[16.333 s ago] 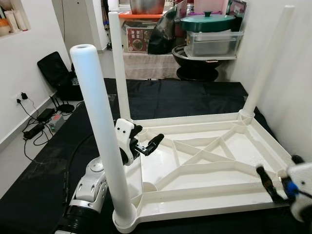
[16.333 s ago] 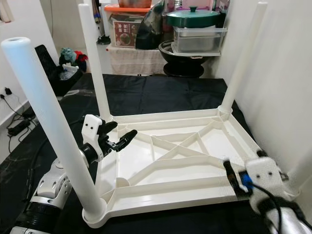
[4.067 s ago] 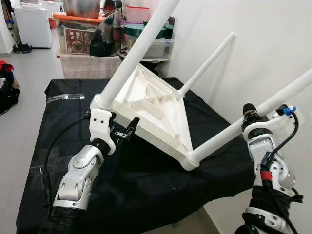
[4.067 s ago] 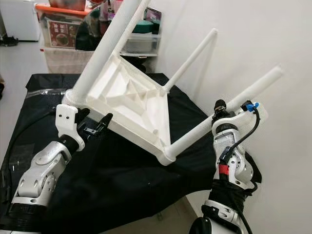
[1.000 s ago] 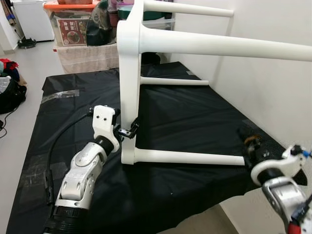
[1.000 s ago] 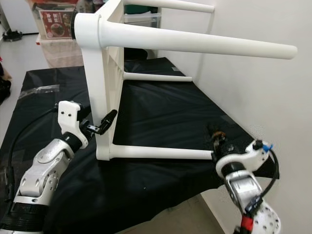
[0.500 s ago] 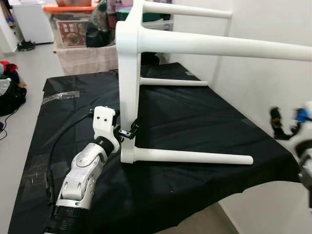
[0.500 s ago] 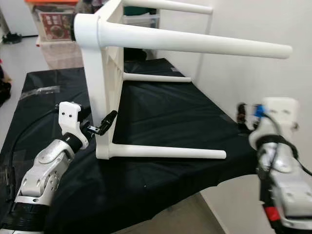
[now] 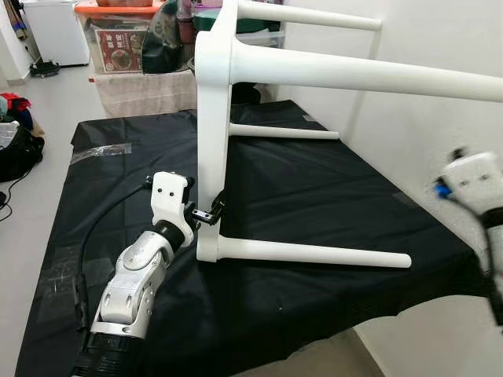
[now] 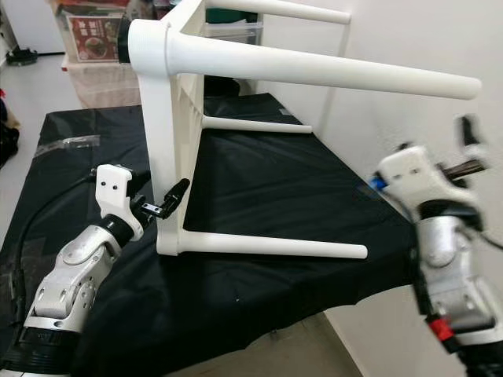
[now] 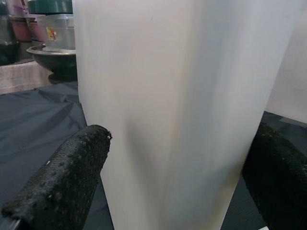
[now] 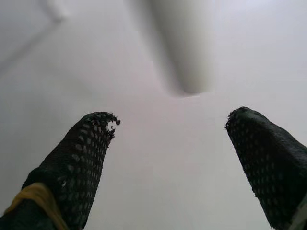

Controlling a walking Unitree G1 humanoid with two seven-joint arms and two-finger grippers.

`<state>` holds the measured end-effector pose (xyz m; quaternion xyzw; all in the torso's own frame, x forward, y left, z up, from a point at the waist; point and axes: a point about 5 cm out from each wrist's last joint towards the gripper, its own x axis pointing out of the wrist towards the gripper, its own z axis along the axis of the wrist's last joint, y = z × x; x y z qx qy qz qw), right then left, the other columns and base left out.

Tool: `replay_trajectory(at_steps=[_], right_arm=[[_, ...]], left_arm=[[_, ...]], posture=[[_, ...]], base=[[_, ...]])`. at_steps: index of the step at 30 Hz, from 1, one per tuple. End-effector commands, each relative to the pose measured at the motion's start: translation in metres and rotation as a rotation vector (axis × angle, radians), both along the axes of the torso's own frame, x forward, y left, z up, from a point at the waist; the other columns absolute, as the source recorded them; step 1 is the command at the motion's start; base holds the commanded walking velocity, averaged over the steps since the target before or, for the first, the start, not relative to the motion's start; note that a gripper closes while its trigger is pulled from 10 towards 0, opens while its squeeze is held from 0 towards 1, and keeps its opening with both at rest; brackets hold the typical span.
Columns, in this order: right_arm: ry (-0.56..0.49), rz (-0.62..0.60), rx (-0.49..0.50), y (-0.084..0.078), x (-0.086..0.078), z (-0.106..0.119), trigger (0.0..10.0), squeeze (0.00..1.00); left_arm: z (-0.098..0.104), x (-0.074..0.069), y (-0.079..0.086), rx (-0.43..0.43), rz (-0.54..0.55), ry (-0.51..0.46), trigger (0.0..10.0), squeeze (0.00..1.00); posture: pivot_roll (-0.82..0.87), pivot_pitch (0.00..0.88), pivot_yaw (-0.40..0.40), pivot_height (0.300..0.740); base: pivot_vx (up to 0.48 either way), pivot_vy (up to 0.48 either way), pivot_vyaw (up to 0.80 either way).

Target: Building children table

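The white children's table (image 9: pixel 212 118) stands on its side on the black cloth. Its top is vertical and its legs point toward the wall on my right. The lower near leg (image 9: pixel 314 253) lies on the cloth, and the upper near leg (image 9: pixel 354 72) hangs level in the air. My left gripper (image 9: pixel 206 212) is shut low on the near upright edge of the tabletop (image 11: pixel 168 96), one finger on each face. My right gripper (image 10: pixel 470 149) is raised near the wall, just below the upper leg's end (image 12: pixel 184 72). It is open and holds nothing.
The black cloth (image 9: pixel 330 196) ends close to me and at the right, near the white wall (image 9: pixel 440 39). Storage boxes and pots (image 9: pixel 126 47) stand at the back. A black bag (image 9: pixel 16 149) sits on the floor at the left. A cable (image 9: pixel 86 236) trails along my left arm.
My right gripper has come off the end of the lower leg and risen toward the upper leg's end. The table, which was tipped from legs-up onto its side, has stayed put. The left gripper holds.
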<state>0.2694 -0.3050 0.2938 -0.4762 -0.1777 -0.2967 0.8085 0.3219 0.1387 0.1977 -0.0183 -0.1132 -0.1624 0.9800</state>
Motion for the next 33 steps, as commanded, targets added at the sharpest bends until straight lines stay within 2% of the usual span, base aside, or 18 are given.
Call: replay_trajectory(at_steps=[1,12,14,16,17,19,20,27,30,33], right_arm=[[-0.025,0.01,-0.034,0.003,-0.001,0.003,10.0,0.0],[-0.032,0.042,-0.114,0.002,0.001,0.009,10.0,0.0],[-0.025,0.112,-0.165,0.006,0.008,0.019,10.0,0.0],[-0.025,0.125,-0.171,0.007,0.009,0.021,10.0,0.0],[-0.012,0.165,-0.189,0.011,0.016,0.026,10.0,0.0],[-0.012,0.165,-0.189,0.011,0.016,0.026,10.0,0.0],[0.015,0.195,-0.19,0.012,0.022,0.027,10.0,0.0],[0.058,0.237,-0.188,0.015,0.033,0.027,10.0,0.0],[0.137,0.261,-0.186,0.012,0.046,0.021,10.0,0.0],[0.16,0.262,-0.183,0.01,0.051,0.022,10.0,0.0]], left_arm=[[-0.008,-0.001,0.002,0.003,0.011,0.024,10.0,0.0],[-0.01,0.003,0.0,0.021,-0.003,0.035,10.0,0.0],[-0.014,0.005,-0.004,0.032,-0.013,0.049,10.0,0.0],[-0.015,0.005,-0.005,0.035,-0.015,0.051,10.0,0.0],[-0.017,0.005,-0.006,0.04,-0.014,0.057,10.0,0.0],[-0.017,0.005,-0.006,0.04,-0.014,0.057,10.0,0.0],[-0.018,0.006,-0.007,0.042,-0.014,0.059,10.0,0.0],[-0.019,0.008,-0.006,0.05,-0.012,0.062,10.0,0.0],[-0.02,0.009,-0.005,0.056,-0.005,0.063,10.0,0.0],[-0.02,0.009,-0.004,0.057,-0.002,0.063,10.0,0.0]], posture=[[0.06,0.0,-0.072,0.74],[0.06,0.0,-0.065,0.74],[0.05,0.0,-0.064,0.74],[0.05,0.0,-0.065,0.74],[0.05,0.0,-0.069,0.74],[0.05,0.0,-0.069,0.74],[0.05,0.0,-0.073,0.74],[0.05,0.0,-0.076,0.74],[0.06,0.0,-0.083,0.74],[0.06,0.0,-0.083,0.74]], base=[[0.0,0.0,0.0],[0.0,0.0,0.0],[0.0,0.0,0.0],[0.0,0.0,0.0],[0.0,0.0,0.0],[0.0,0.0,0.0],[0.0,0.0,0.0],[0.0,0.0,0.0],[0.0,0.0,0.0],[0.0,0.0,0.0]])
